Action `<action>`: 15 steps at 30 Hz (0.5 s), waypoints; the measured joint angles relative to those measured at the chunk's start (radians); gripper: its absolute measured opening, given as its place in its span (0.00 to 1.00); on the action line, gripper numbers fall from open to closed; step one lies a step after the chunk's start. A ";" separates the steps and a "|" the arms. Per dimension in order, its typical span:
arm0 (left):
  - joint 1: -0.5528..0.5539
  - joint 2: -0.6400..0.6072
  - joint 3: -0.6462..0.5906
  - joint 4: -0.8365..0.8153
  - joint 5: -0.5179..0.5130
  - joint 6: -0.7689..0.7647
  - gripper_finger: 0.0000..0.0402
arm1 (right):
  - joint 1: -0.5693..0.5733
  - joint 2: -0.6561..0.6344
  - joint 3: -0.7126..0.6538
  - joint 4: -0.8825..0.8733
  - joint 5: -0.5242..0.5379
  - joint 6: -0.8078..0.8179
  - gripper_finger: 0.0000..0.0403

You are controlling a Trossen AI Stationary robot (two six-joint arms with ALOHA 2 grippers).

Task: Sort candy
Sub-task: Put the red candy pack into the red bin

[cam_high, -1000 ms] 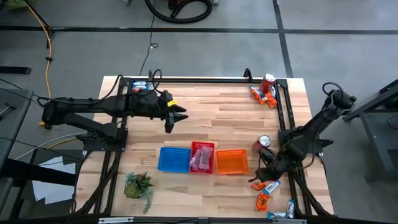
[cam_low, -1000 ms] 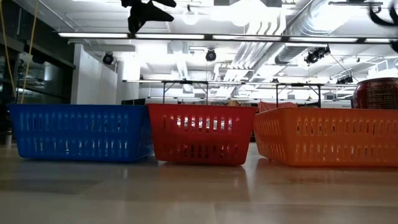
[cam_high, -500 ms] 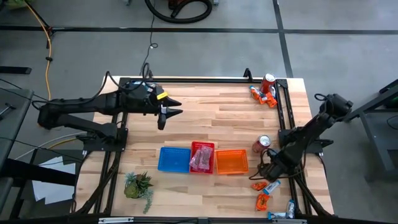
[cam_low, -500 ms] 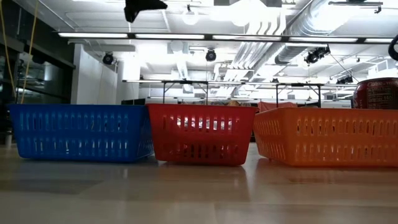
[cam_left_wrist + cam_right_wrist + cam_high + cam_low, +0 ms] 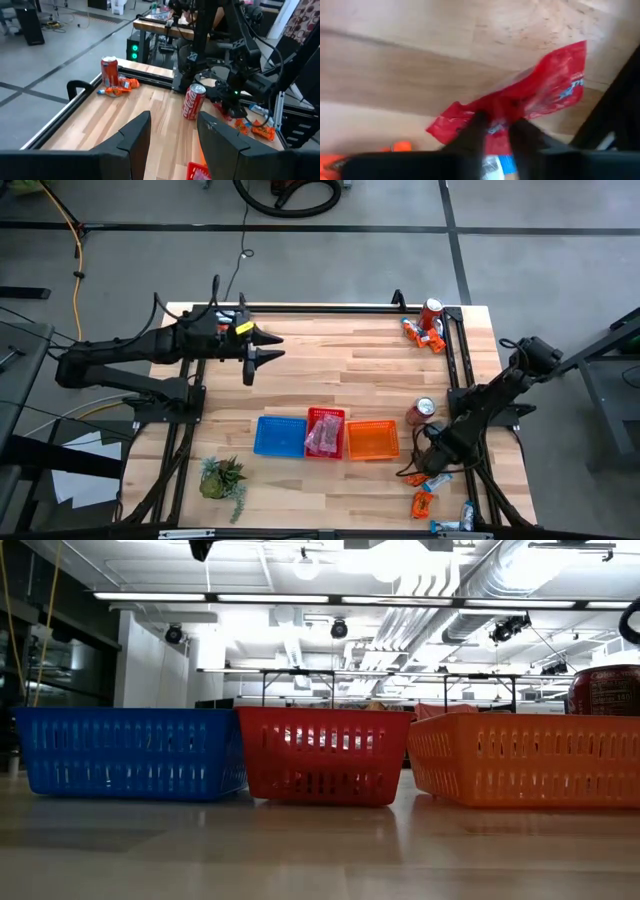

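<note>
The right gripper [image 5: 495,122] pinches a flat red crinkly candy packet [image 5: 520,107] lying on the wooden table [image 5: 340,370], right of the orange basket [image 5: 372,440]. The left gripper [image 5: 258,358] hovers open, empty, far-left.

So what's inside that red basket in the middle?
From above, the red basket holds a heap of pinkish-red wrapped candy. How many packets, or what lies beneath them, cannot be told. From table level its slatted wall hides the contents.
</note>
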 joint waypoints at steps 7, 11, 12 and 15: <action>0.000 -0.033 0.000 0.004 -0.083 0.000 0.37 | 0.033 -0.009 0.300 -0.355 0.099 -0.274 0.01; 0.000 -0.034 0.000 0.011 -0.130 -0.008 0.37 | 0.049 -0.039 0.469 -0.371 0.392 -0.468 0.01; 0.000 -0.031 0.000 0.012 -0.134 -0.016 0.37 | 0.045 -0.042 0.496 -0.354 0.470 -0.518 0.00; 0.000 -0.015 0.000 0.011 -0.136 -0.069 0.37 | 0.010 -0.044 0.523 -0.236 0.646 -0.726 0.01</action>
